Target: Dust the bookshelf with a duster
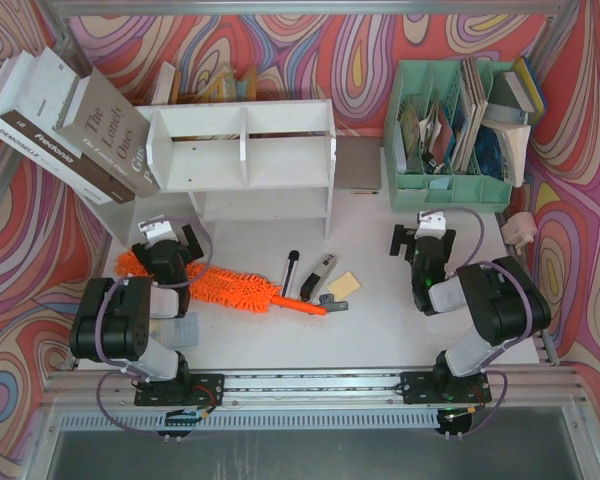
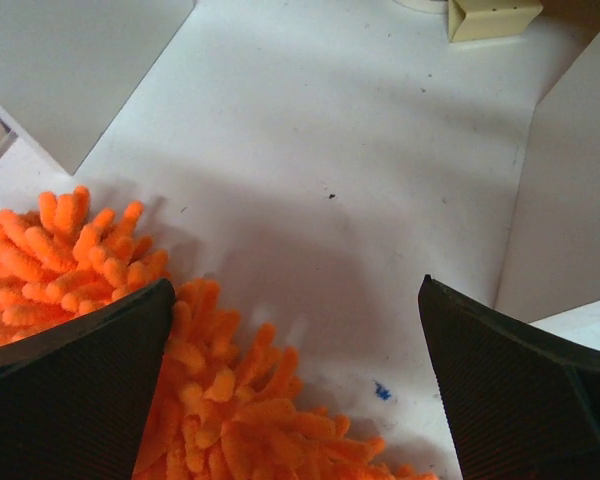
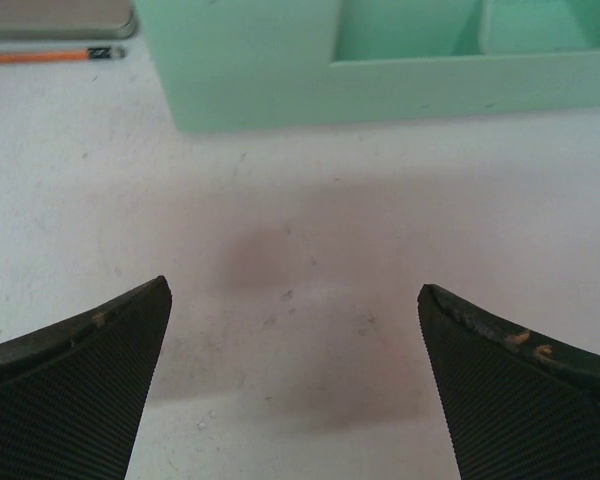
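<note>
We are finding the duster (image 1: 235, 287) lying flat on the counter (image 1: 380, 325), in front of the bookshelf (image 1: 280, 170) and apart from it, toward the near left corner. It is running on a slant: the shaggy end is pointing at the left edge and the plastic handle toward the right side. The bookshelf is standing upright at the far edge, left of centre, with a row of books (image 1: 70, 130) leaning on top of its left part at the far left corner.

The left claw (image 1: 170, 232) is hovering over the shaggy end of the duster with its jaws standing wide apart. In its wrist view, orange strands are spreading under and beside one finger, and the other finger is sitting over bare counter. The claw is gripping nothing.

The right claw (image 1: 425, 228) is hanging over the right half of the counter, likewise spread wide and holding nothing. Its wrist view is showing bare counter between the fingers and the green organizer (image 3: 260, 70) just beyond. A black pen (image 1: 290, 268) and a yellow card (image 1: 344, 284) are lying near the duster's handle.
</note>
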Controlling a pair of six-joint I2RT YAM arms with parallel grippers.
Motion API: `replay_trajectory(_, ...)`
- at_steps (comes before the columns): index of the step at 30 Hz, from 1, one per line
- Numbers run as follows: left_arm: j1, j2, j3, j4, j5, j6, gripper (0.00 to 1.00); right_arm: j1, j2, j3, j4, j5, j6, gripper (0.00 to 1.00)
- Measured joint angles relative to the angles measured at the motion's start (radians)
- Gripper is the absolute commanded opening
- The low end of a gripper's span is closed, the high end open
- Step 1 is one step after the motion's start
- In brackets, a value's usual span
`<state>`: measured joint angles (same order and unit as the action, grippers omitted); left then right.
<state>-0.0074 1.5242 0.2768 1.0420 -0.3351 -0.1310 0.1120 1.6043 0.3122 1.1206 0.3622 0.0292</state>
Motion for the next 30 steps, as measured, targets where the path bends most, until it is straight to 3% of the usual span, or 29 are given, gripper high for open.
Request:
replay_trajectory(10,0.001,0.0,0.069,-0.097,0.056,0.004,0.98,-0.068,0.074,0.014,0.056,-0.211,-0.008,0.99)
replay_trajectory(30,0.002,0.0,0.069,-0.108,0.066,0.004,0.98,-0.068,0.074,0.014,0.065,-0.241,-0.011,0.99)
